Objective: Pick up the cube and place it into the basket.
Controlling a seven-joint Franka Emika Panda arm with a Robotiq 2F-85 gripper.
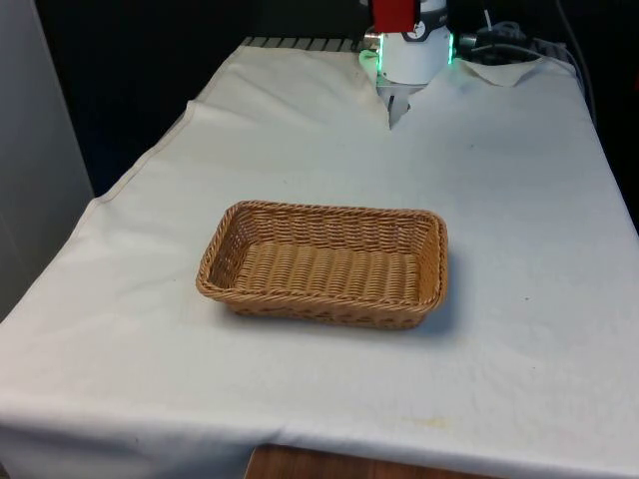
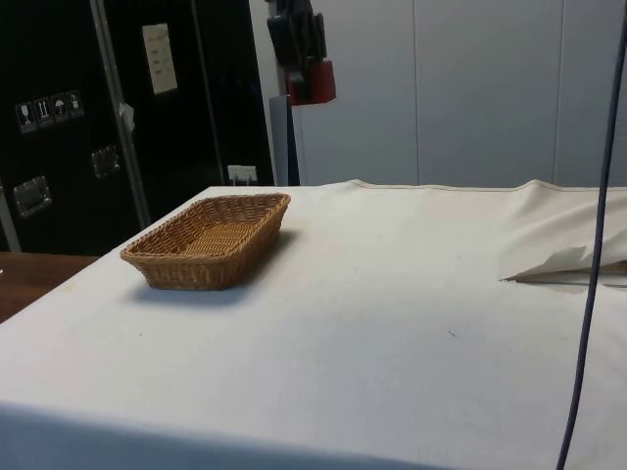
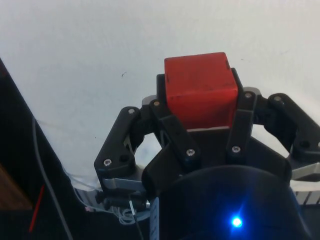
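Observation:
My gripper (image 3: 201,107) is shut on a red cube (image 3: 199,85), which sits squarely between the black fingers (image 3: 167,120). In the side view the cube (image 2: 314,82) hangs high above the table, beyond the far end of the basket, with the gripper (image 2: 306,70) reaching down onto it. The front view has the cube (image 1: 392,13) at its top edge, above the robot's base. A tan wicker basket (image 1: 329,212) lies in the middle of the white cloth with nothing in it; the side view places the basket (image 2: 192,264) at the table's left part.
The robot's white base (image 1: 410,58) stands at the table's far end. A raised fold of cloth (image 2: 563,259) lies at the side view's right, and a dark cable (image 2: 592,245) hangs there in the foreground. The table's edge runs close to the basket.

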